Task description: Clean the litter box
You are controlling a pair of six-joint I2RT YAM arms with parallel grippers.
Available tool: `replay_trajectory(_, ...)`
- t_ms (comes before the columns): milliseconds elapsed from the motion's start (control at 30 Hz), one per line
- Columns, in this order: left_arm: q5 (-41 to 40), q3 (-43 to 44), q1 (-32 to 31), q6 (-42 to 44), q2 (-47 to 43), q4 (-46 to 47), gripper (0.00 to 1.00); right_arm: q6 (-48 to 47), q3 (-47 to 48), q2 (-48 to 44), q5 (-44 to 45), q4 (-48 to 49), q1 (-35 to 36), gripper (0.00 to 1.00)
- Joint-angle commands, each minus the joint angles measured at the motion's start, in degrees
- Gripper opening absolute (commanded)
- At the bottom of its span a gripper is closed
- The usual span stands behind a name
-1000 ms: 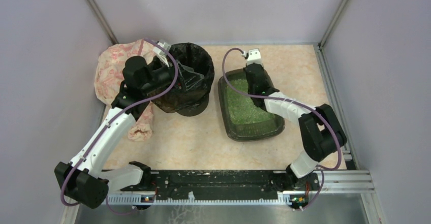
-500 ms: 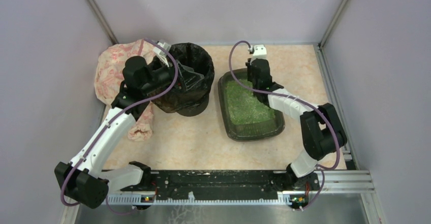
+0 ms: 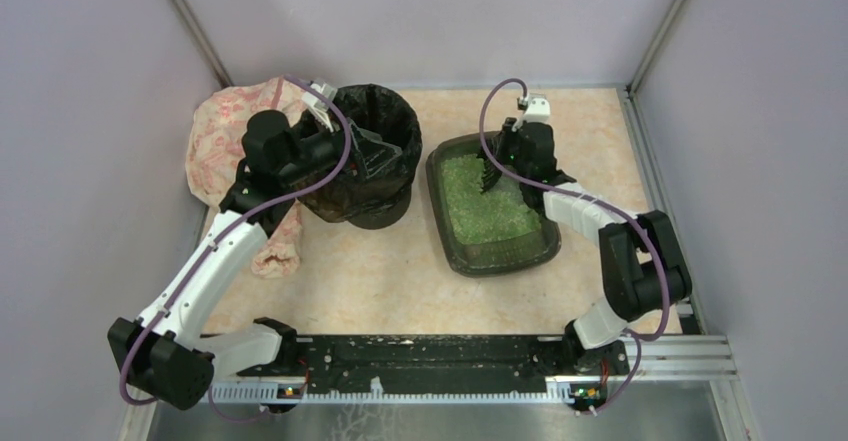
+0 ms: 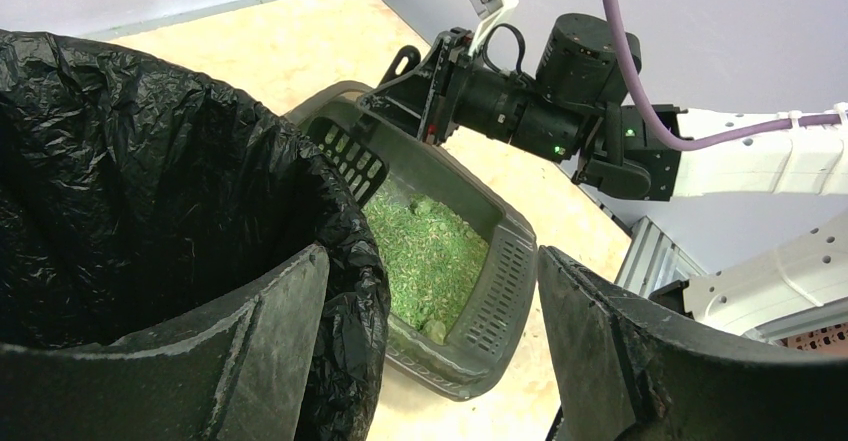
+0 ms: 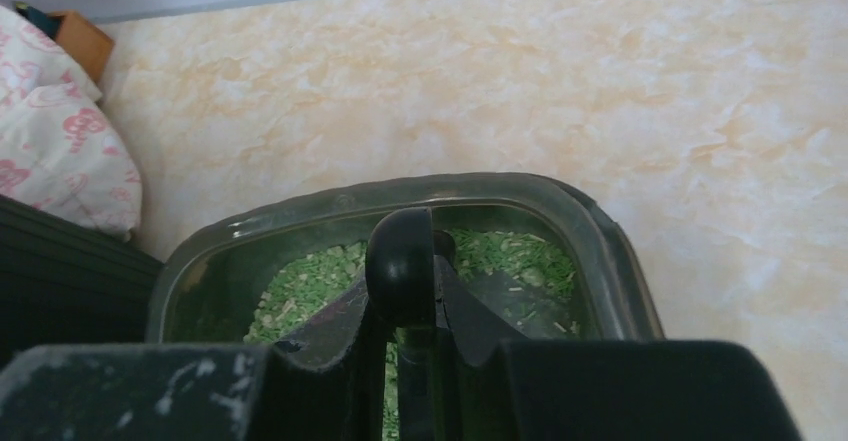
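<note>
Granules of green litter (image 3: 480,211) cover the floor of the litter box (image 3: 500,266), which sits on the table (image 3: 350,271) just right of the bin (image 3: 400,111), a narrow gap between them. Its long axis runs from the back wall toward the arm bases, with the near end swung slightly to the right. The right gripper (image 5: 405,311) hangs over the far short end, its fingers pressed together on the black handle of a slotted scoop (image 4: 348,158) whose blade dips inside the far rim. The left gripper (image 4: 430,254) stands wide apart at the bag-lined rim of the bin, one finger over the inside. A pink patterned cloth (image 3: 215,141) lies left of the bin.
</note>
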Motion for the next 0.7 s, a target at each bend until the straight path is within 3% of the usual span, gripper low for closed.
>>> replay_trajectory(0, 0.80, 0.21, -0.15, -0.06, 0.19, 1.42, 0.82, 5.89, -2.23, -1.10, -7.36, -1.31, 0.93, 0.00)
replay_trajectory(267, 0.90, 0.17, -0.15, -0.23, 0.14, 1.53, 0.82, 9.75, -4.21, -0.13, -10.46, 0.00, 0.23, 0.00)
replay_trajectory(667, 1.45, 0.08, -0.15, -0.67, 0.94, 1.79, 0.82, 19.83, -15.26, -2.70, -20.57, 10.89, -7.08, 0.00)
